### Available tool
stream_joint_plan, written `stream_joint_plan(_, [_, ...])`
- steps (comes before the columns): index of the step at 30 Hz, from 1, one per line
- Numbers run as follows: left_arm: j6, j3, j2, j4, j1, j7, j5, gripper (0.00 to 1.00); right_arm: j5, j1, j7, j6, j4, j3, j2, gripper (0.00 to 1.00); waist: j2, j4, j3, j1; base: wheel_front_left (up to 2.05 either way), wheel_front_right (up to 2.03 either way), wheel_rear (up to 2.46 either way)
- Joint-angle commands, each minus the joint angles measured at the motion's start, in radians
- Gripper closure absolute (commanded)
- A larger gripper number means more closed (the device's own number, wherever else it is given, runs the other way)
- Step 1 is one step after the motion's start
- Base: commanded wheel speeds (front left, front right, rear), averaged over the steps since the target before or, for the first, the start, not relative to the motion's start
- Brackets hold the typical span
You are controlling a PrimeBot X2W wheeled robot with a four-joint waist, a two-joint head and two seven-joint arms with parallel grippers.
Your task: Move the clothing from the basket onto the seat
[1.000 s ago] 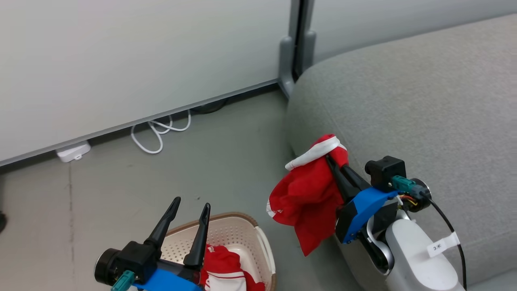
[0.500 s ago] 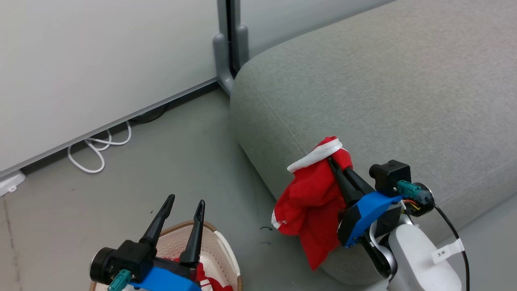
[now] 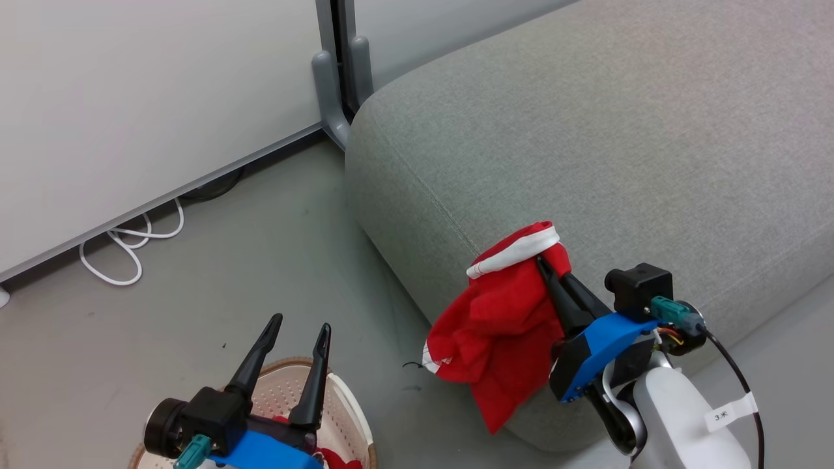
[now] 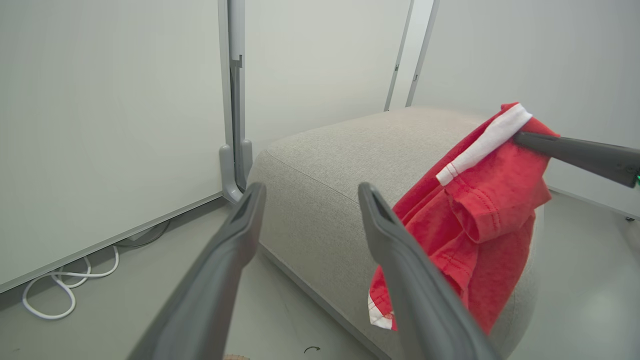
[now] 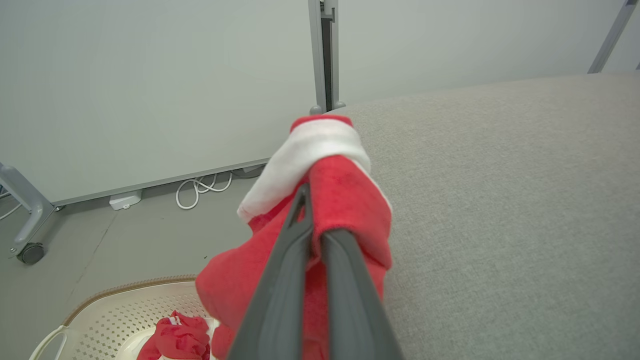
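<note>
- My right gripper (image 3: 542, 264) is squeezed tight on the red garment (image 3: 502, 326). It pinches the cloth near the white band at the top.
- The red garment hangs down from the fingers in a soft bunch. It is just beside the near left corner of the seat (image 3: 586, 130).
- Most of the cloth hangs in front of the seat's side. I cannot tell if it touches the seat.
- The seat is big and light grey. It takes up the right and far part of my head view.
- My left gripper (image 3: 301, 322) is spread wide and holds nothing. It hovers over the basket (image 3: 355, 420) at the near left.
- The basket sits on the grey floor (image 3: 260, 260), to the left of the seat and apart from it.
- A second red garment (image 5: 175, 340) lies crumpled inside the basket.
- At the far left, a white cable (image 3: 124, 251) lies in loops on the floor. It is just below the pale wall panel (image 3: 130, 98).
- A grey post (image 3: 335, 78) stands by the far left corner of the seat.
</note>
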Motion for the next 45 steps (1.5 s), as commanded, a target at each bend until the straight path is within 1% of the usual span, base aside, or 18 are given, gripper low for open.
stream_joint_plan(1, [-0.001,-0.001,0.009,-0.001,-0.009,-0.003,0.004,0.0,0.01,0.008,-0.003,0.0,-0.008,-0.004,-0.001,1.0,0.0,0.001,0.004,0.0,0.0,0.0,0.0])
stream_joint_plan(6, [-0.001,-0.007,0.017,-0.008,-0.014,-0.003,0.01,0.0,0.028,-0.021,-0.007,0.0,-0.01,-0.014,-0.001,1.0,0.0,0.005,0.021,0.0,0.0,0.0,0.0])
stream_joint_plan(11, [-0.001,-0.023,0.036,-0.015,-0.036,-0.003,0.018,0.0,0.043,-0.085,-0.018,0.0,-0.015,-0.053,-0.001,1.0,0.0,0.026,0.064,0.0,0.0,0.0,0.0])
stream_joint_plan(17, [-0.001,-0.035,0.065,-0.033,-0.072,-0.003,0.023,0.0,0.019,-0.219,-0.021,0.0,-0.007,-0.179,-0.001,1.0,0.0,0.064,0.135,0.0,0.0,0.0,0.0])
stream_joint_plan(19, [-0.001,-0.043,0.073,-0.04,-0.084,-0.003,0.023,0.0,0.047,-0.273,-0.018,0.0,-0.011,-0.238,-0.003,1.0,0.0,0.079,0.158,0.0,0.0,0.0,0.0])
stream_joint_plan(22, [-0.001,-0.058,0.089,-0.053,-0.105,-0.003,0.026,0.0,0.041,-0.346,-0.003,0.0,-0.017,-0.318,-0.032,1.0,0.0,0.102,0.2,0.0,0.0,0.0,0.0])
stream_joint_plan(24, [-0.001,-0.08,0.106,-0.068,-0.126,-0.003,0.023,0.0,0.04,-0.393,0.015,0.0,-0.018,-0.363,-0.063,1.0,0.0,0.121,0.238,0.0,0.0,0.0,0.0])
stream_joint_plan(26, [-0.001,-0.096,0.126,-0.085,-0.146,-0.003,0.02,0.0,0.031,-0.435,0.032,0.0,-0.017,-0.391,-0.098,1.0,0.0,0.137,0.274,0.0,0.0,0.0,0.0])
stream_joint_plan(27, [-0.001,-0.096,0.126,-0.085,-0.146,-0.003,0.02,0.0,0.031,-0.435,0.032,0.0,-0.017,-0.391,-0.098,1.0,0.0,0.137,0.274,0.0,0.0,0.0,0.0])
stream_joint_plan(30, [-0.001,-0.109,0.156,-0.118,-0.183,-0.003,0.023,0.0,0.022,-0.502,0.053,0.0,-0.017,-0.435,-0.156,1.0,0.0,0.161,0.344,0.0,0.0,0.0,0.0])
stream_joint_plan(35, [-0.001,-0.131,0.216,-0.17,-0.224,0.0,0.041,0.0,0.013,-0.612,0.076,0.0,0.006,-0.536,-0.231,1.0,0.0,0.181,0.455,0.0,0.0,0.0,0.0])
stream_joint_plan(39, [-0.001,-0.135,0.257,-0.218,-0.251,0.005,0.049,0.0,0.01,-0.68,0.084,0.0,0.037,-0.626,-0.26,1.0,0.0,0.197,0.532,0.0,0.0,0.0,0.0])
stream_joint_plan(43, [0.001,-0.132,0.277,-0.26,-0.265,0.007,0.061,0.0,-0.014,-0.714,0.077,0.0,0.086,-0.685,-0.282,1.0,0.0,0.205,0.58,0.0,0.0,0.0,0.0])
stream_joint_plan(45, [0.004,-0.13,0.285,-0.276,-0.266,0.007,0.064,0.0,-0.027,-0.714,0.066,0.0,0.126,-0.709,-0.278,1.0,0.0,0.207,0.597,0.0,0.0,0.0,0.0])
